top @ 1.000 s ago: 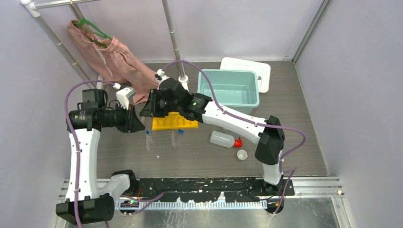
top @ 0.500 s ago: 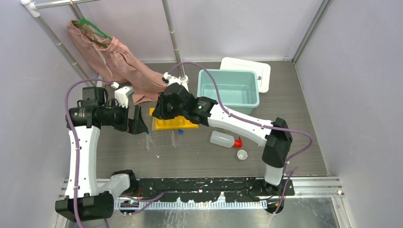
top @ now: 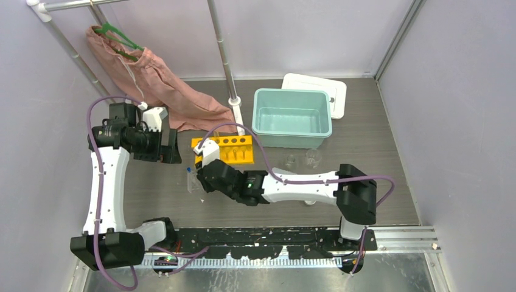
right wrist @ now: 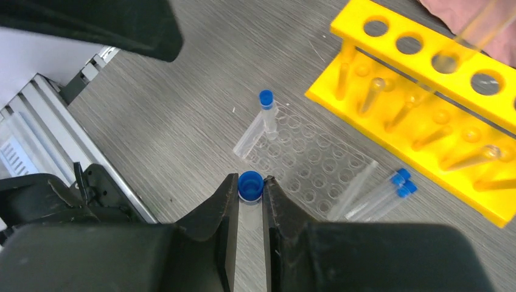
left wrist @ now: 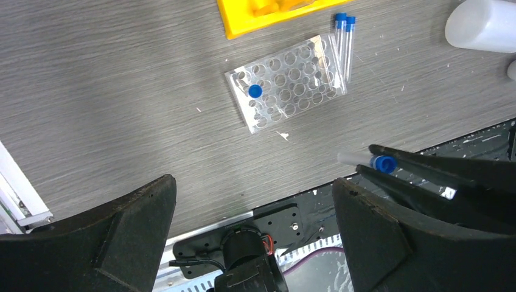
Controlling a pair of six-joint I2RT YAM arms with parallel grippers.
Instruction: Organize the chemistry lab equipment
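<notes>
1 tube is clamped in the right end effector near the tray; the left end effector is held wide open over the counter.

Left of the clear plastic well tray the grey wood-grain tabletop is bare, and a hand can pass there. Most wells are open from above. One upright clear blue-capped tube stands near the tray's left end. Two lying capped tubes rest against its right end, near the yellow plastic tube rack, so that gap is narrow. The right arm crosses the near side. The right hand, closed on a held tube, hangs over the tray. The left hand, fingers wide apart, hangs well to the left.
</notes>
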